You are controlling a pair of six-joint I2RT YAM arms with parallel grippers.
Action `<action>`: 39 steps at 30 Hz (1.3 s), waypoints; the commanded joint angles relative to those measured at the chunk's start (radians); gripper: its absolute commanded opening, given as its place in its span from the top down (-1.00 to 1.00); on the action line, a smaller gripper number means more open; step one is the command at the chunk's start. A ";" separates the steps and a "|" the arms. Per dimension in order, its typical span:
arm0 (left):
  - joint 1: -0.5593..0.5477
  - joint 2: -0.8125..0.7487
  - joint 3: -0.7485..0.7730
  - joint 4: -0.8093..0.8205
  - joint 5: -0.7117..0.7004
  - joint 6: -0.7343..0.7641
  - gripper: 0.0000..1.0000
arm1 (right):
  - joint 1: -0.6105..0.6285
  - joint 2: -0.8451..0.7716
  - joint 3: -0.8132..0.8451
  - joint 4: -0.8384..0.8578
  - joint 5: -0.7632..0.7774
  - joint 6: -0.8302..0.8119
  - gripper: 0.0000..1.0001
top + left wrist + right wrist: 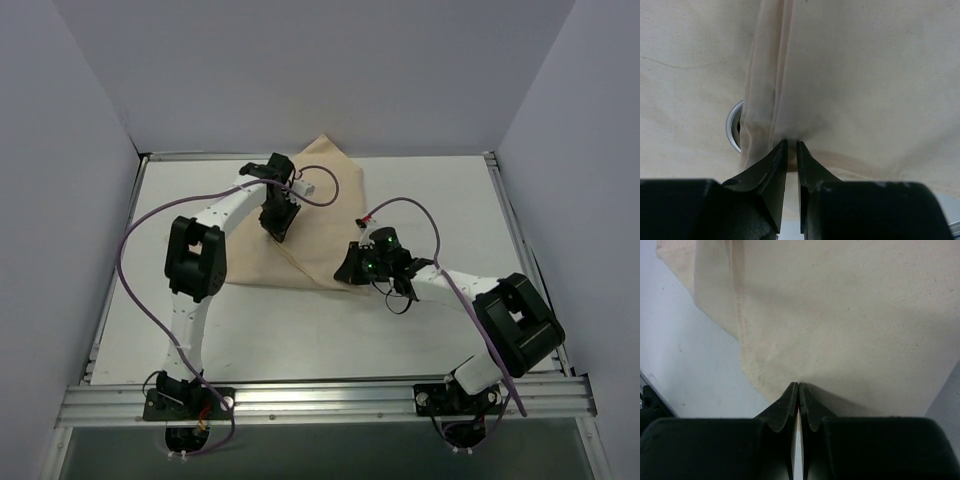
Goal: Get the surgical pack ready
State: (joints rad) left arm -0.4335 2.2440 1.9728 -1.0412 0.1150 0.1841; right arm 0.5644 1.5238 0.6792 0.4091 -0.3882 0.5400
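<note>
Both arms grip the beige cloth [335, 225], lying on the worktop [300, 330] toward 12 o'clock: left fingers [772, 170] nipped narrow on its raised fold, which runs off to their 12 with a shiny steel rim [731, 125] at 10, right fingers [785, 407] pinched tight on the cloth's 5 o'clock edge.

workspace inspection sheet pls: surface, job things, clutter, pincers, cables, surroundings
surface: white table, with the cloth spread over its far middle
job's things: beige cloth lies folded over itself; a shiny steel curve peeks from under a fold; other contents hidden
clutter: nothing seen
pincers: left pincer nips a cloth fold; right pincer is closed on the cloth's edge
cables: purple cables loop loosely off both arms
surroundings: pale walls on three sides; metal frame rail at the near edge
</note>
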 commanded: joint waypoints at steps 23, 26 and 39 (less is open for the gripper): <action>0.636 -0.201 0.064 -0.082 -0.170 -0.080 0.22 | 0.015 0.208 0.700 -0.352 0.183 -0.132 0.49; 0.726 -0.176 0.014 -0.080 -0.155 -0.081 0.18 | 0.014 0.231 0.717 -0.375 0.190 -0.149 0.47; 0.720 -0.066 -0.084 0.075 -0.012 -0.048 0.13 | 0.014 0.254 0.677 -0.401 0.225 -0.092 0.47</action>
State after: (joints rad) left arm 0.2951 2.1582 1.8946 -1.0260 0.0463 0.1318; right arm 0.5831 1.7836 1.3502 0.0200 -0.2012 0.4225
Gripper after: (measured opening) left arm 0.437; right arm 0.264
